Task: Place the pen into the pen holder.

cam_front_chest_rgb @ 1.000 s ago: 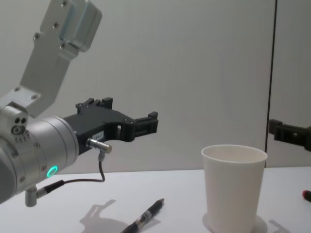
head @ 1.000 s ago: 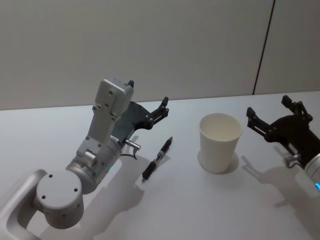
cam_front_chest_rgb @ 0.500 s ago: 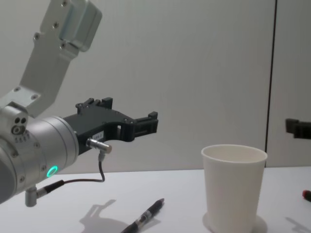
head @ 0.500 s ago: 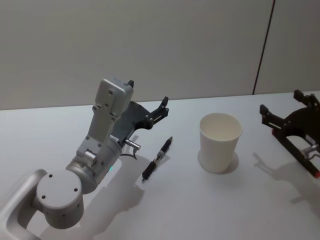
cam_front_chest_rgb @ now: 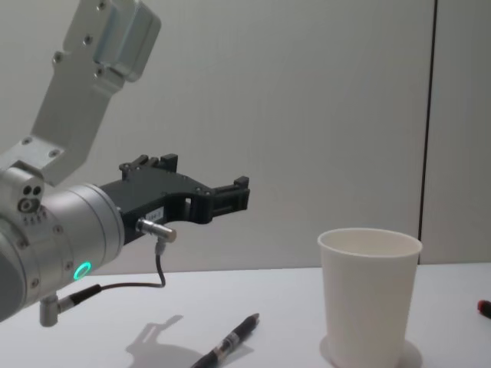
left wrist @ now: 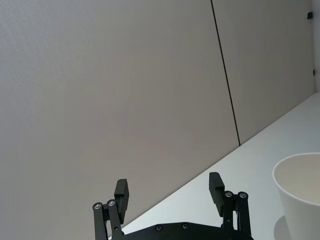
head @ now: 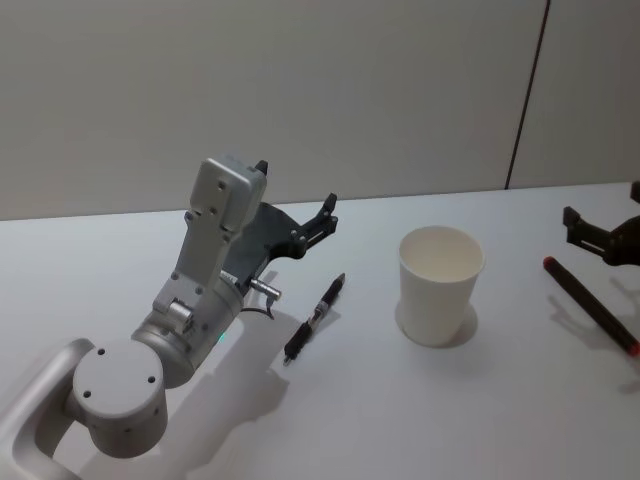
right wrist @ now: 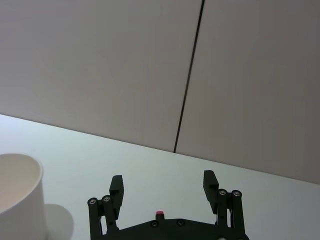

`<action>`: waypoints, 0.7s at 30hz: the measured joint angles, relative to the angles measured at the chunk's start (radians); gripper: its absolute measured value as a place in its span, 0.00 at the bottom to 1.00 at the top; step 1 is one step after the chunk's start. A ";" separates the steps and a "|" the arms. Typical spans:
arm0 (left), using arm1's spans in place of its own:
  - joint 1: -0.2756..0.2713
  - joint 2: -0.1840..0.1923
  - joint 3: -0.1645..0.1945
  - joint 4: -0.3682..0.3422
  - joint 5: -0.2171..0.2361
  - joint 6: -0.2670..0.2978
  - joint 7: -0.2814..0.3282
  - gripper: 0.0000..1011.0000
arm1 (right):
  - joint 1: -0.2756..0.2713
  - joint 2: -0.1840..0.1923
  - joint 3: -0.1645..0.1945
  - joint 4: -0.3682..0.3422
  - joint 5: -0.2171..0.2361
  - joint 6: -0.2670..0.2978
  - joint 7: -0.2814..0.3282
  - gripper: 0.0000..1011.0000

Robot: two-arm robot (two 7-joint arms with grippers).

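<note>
A black pen (head: 315, 318) (cam_front_chest_rgb: 230, 343) lies on the white table, left of the pen holder (head: 440, 285) (cam_front_chest_rgb: 368, 299), a white paper cup standing upright with nothing in it. My left gripper (head: 296, 185) (cam_front_chest_rgb: 203, 175) (left wrist: 169, 190) hovers open above the table, behind and left of the black pen, holding nothing. The cup's rim (left wrist: 300, 195) shows past its fingers. At the far right edge my right gripper (head: 605, 205) (right wrist: 162, 184) is open and holds nothing. A red pen (head: 590, 305) (cam_front_chest_rgb: 485, 307) (right wrist: 159, 214) lies on the table beneath it.
The white table (head: 400, 420) runs back to a plain grey wall with a dark vertical seam (head: 525, 95). The left arm's large silver elbow (head: 120, 390) fills the near left corner. The cup (right wrist: 20, 200) also shows in the right wrist view.
My right gripper has drawn away from the cup toward the right edge, uncovering the red pen on the table. The left arm, black pen and cup have not moved.
</note>
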 joint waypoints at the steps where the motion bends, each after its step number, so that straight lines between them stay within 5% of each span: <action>1: 0.000 0.000 0.000 0.000 0.000 0.000 0.000 0.99 | 0.001 0.001 0.002 0.003 0.002 0.003 -0.001 0.99; 21: 0.000 0.000 0.000 0.000 0.000 0.000 0.000 0.99 | 0.020 0.013 0.022 0.038 0.021 0.040 -0.014 0.99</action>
